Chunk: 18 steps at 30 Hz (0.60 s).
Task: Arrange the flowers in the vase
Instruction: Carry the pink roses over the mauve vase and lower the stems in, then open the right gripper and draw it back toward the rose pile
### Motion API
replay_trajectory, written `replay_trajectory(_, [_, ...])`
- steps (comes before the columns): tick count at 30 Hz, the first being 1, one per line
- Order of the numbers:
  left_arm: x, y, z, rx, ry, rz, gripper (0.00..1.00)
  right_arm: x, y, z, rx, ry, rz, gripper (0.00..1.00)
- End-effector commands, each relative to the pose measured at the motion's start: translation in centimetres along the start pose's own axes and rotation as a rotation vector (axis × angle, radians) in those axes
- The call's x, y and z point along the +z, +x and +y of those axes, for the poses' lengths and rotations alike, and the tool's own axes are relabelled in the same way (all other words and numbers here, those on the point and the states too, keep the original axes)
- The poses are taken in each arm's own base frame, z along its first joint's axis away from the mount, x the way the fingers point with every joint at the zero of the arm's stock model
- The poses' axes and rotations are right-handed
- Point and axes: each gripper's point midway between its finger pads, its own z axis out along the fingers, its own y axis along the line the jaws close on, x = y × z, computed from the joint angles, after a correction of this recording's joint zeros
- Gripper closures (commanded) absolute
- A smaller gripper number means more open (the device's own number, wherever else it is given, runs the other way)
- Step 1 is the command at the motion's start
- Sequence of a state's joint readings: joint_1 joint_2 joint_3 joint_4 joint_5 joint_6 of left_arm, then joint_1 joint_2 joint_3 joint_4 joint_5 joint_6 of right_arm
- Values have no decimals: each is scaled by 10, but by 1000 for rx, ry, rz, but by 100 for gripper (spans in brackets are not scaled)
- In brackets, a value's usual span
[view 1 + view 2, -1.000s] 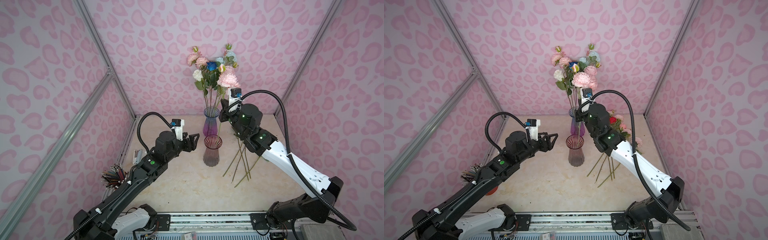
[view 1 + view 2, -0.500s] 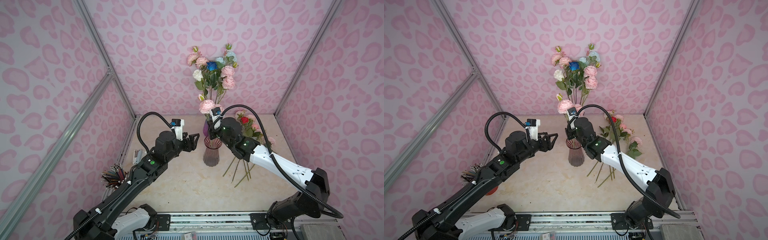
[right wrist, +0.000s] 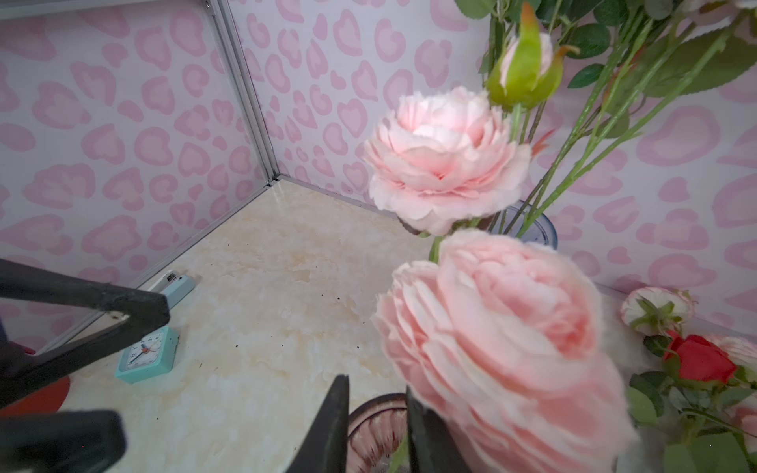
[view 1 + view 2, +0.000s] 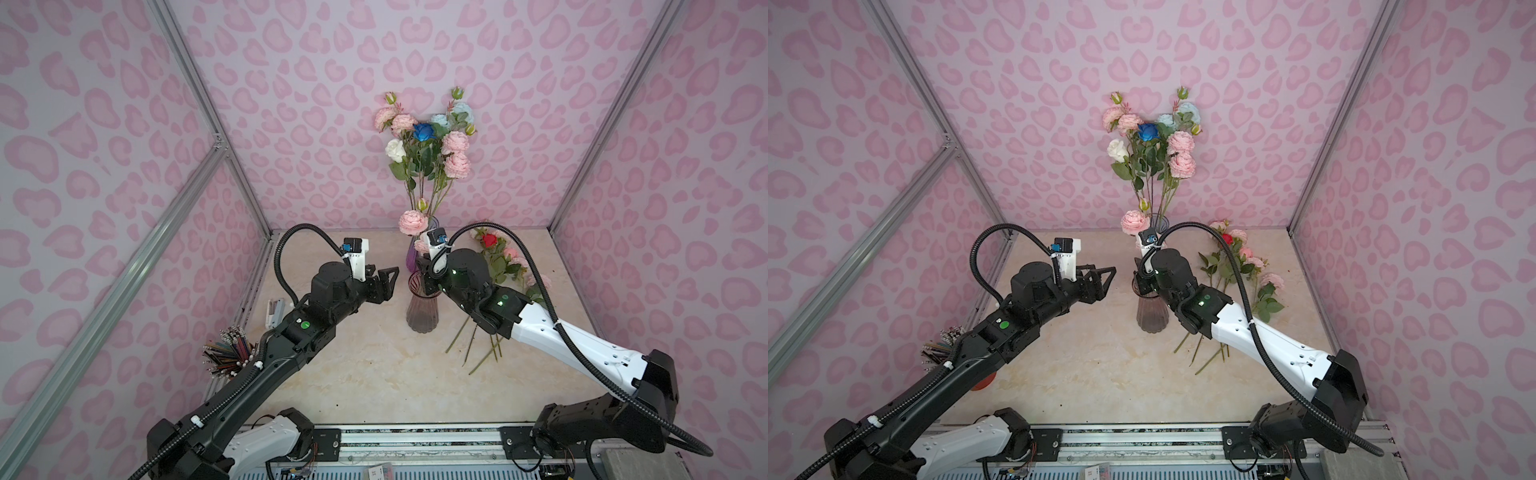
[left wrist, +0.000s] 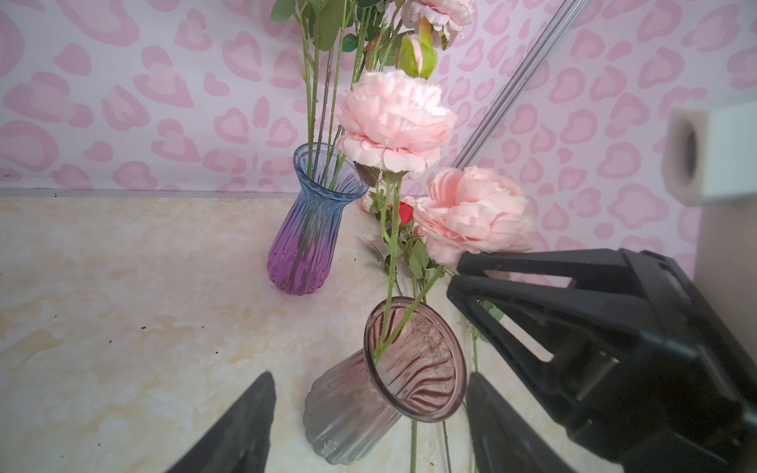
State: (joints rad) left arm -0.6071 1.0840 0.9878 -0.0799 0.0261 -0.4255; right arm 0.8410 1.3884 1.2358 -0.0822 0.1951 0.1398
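A mauve glass vase (image 4: 422,309) (image 4: 1152,311) (image 5: 368,401) stands mid-table. A pale pink flower stem with two blooms (image 4: 413,222) (image 5: 393,123) (image 3: 442,159) stands in it. My right gripper (image 4: 424,274) (image 3: 377,387) sits just over the vase rim. It is open, with the green stem loose between its parted fingers. My left gripper (image 4: 388,282) (image 5: 370,376) hovers open and empty just left of this vase. Behind, a blue-purple vase (image 4: 411,257) (image 5: 305,237) holds several flowers (image 4: 428,137). More flowers (image 4: 498,266) (image 4: 1237,257) lie on the table at the right.
A cup of pencils (image 4: 228,351) stands at the left wall. A small teal clock (image 3: 147,356) and a pale blue stapler-like item (image 3: 176,284) (image 4: 274,311) lie near the left corner. Pink patterned walls enclose the table on three sides.
My right arm carried the pink flower down from beside the tall bouquet and leftward to the mauve vase. The stem now stands in it, and the jaws have parted. My left arm has not moved.
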Motion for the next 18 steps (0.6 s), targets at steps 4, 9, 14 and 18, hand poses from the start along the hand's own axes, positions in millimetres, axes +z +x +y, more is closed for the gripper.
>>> replay_trajectory(4, [-2, -9, -3, 0, 9, -35, 26, -20, -13, 10, 8, -14, -38, 71])
replay_trajectory(9, [-4, -11, -5, 1, 18, -40, 26, -44, -30, 9, 30, -18, -94, 70])
replay_trajectory(14, [-10, -15, -5, 12, 14, -59, 26, -70, -42, -2, 72, -6, -131, 69])
replay_trajectory(18, [-16, -20, -4, 18, 0, -85, 26, -93, -51, -15, 121, 2, -179, 68])
